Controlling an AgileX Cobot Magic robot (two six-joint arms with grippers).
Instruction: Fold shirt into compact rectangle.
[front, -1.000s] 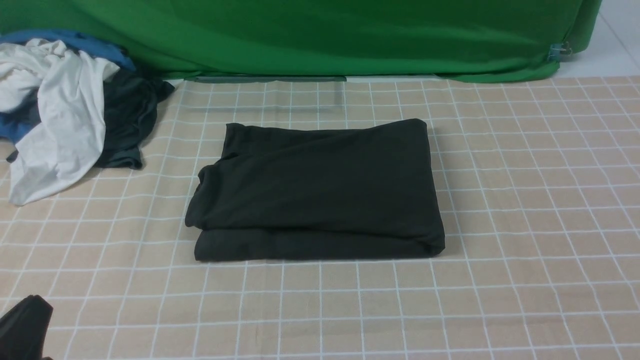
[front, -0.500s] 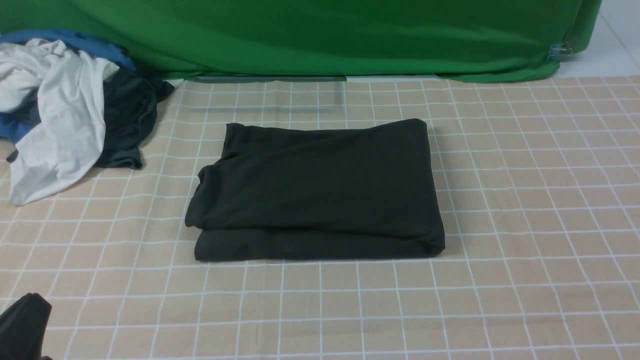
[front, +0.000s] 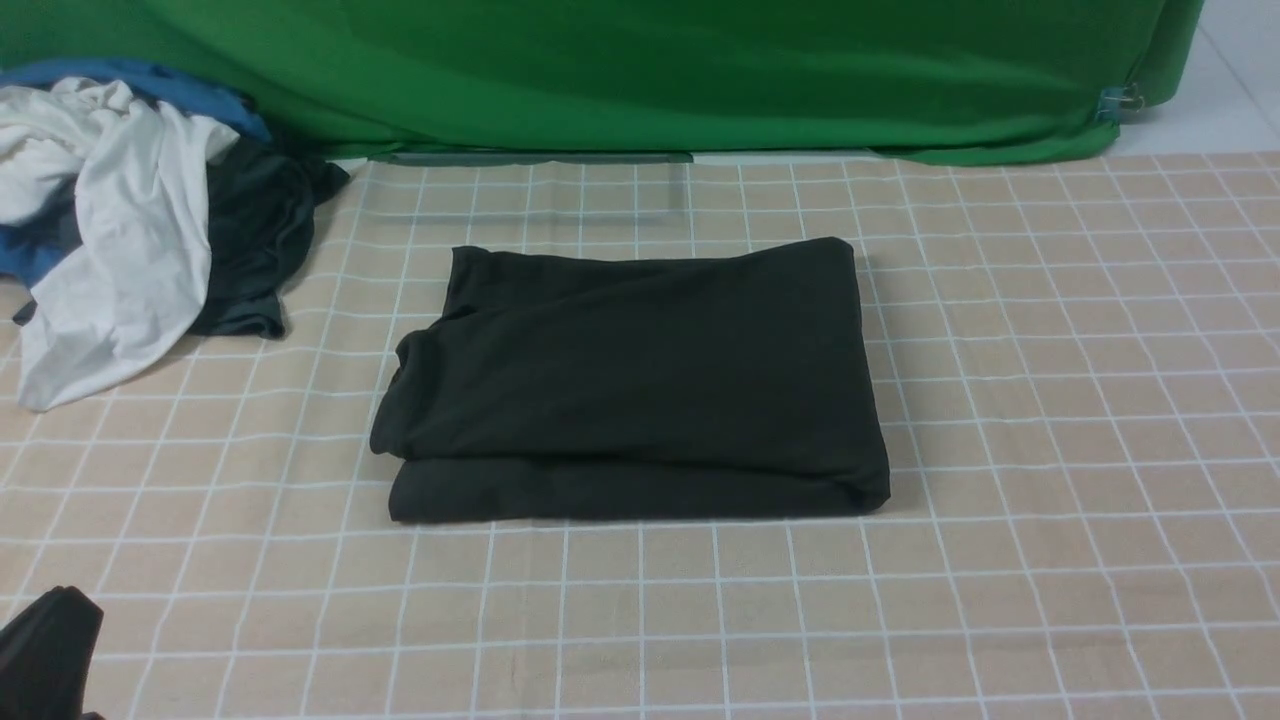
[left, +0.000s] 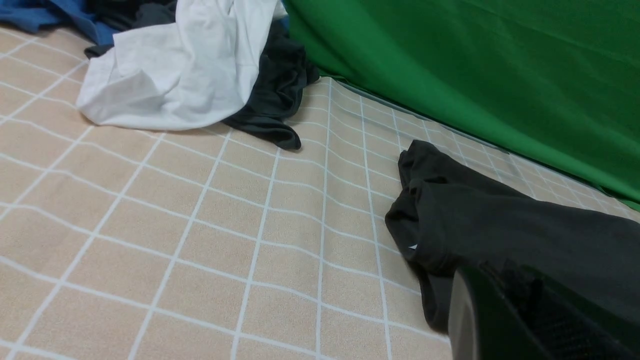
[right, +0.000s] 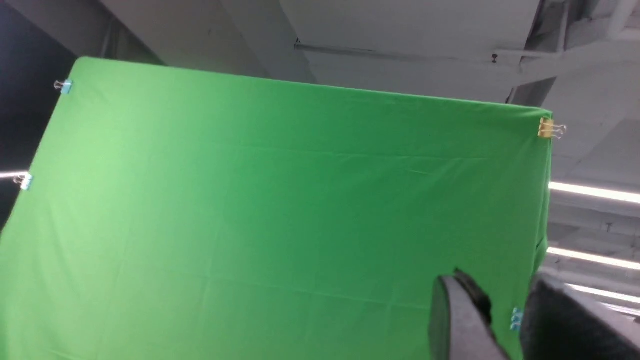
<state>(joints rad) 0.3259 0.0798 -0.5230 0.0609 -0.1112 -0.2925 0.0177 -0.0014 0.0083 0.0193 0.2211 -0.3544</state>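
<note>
A green backdrop (front: 640, 70) hangs behind the checked table (front: 1050, 400), where the shirt (front: 630, 385) lies folded into a rectangle, seemingly set centrally as finished. A laundry heap (front: 130, 230) sits beside it. The left gripper (front: 45, 650), shut and empty, waits well clear; the right gripper (right: 492, 320), slightly parted, holds nothing, aimed upward.

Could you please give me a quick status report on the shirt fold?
Left gripper shut, right gripper part open, both empty. Shirt folded into rectangle. Clothes pile well clear.
</note>
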